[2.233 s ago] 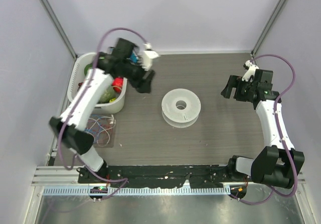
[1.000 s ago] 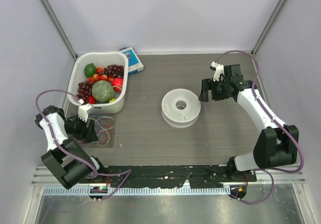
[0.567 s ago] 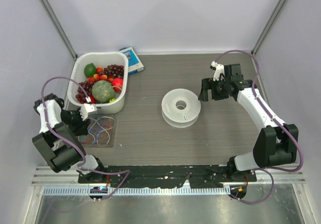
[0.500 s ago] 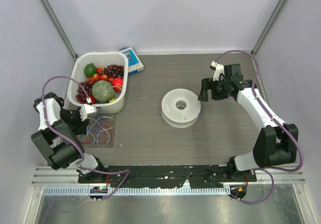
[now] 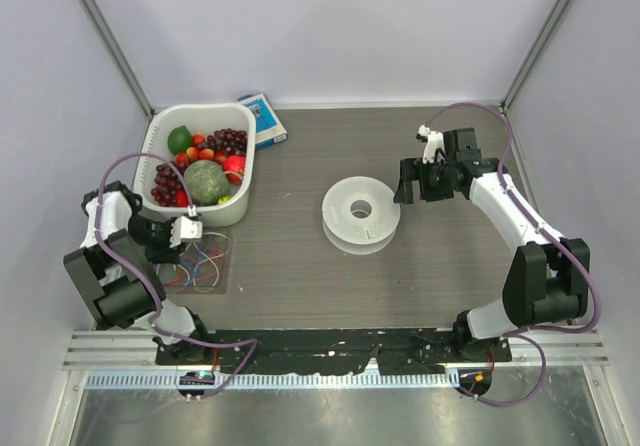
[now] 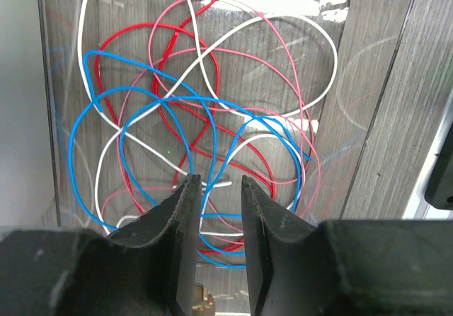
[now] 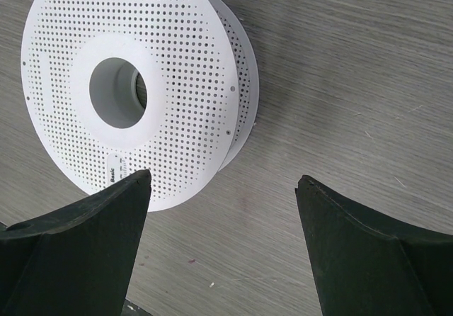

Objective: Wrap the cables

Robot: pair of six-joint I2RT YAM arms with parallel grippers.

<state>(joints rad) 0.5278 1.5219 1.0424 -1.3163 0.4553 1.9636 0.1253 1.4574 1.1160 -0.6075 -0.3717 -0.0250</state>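
Looking down the left wrist camera, we see the left gripper (image 6: pixel 216 181) hanging over the cables (image 6: pixel 164 102), a loose tangle of blue, red, white and pink strands lying in a clear tray (image 6: pixel 361 68) at the left edge of the tabletop (image 5: pixel 300 276). Its fingers stand a narrow gap apart, and a blue strand shows in that gap, though we cannot tell whether they touch it. We find the right gripper (image 7: pixel 223 179) spread wide, holding nothing, beside the right rim of a white perforated spool (image 7: pixel 191 82) lying flat mid-tabletop. Behind the tray sits a white basket (image 5: pixel 150 161) of fruit, with a small blue box (image 5: pixel 263 121) just beyond
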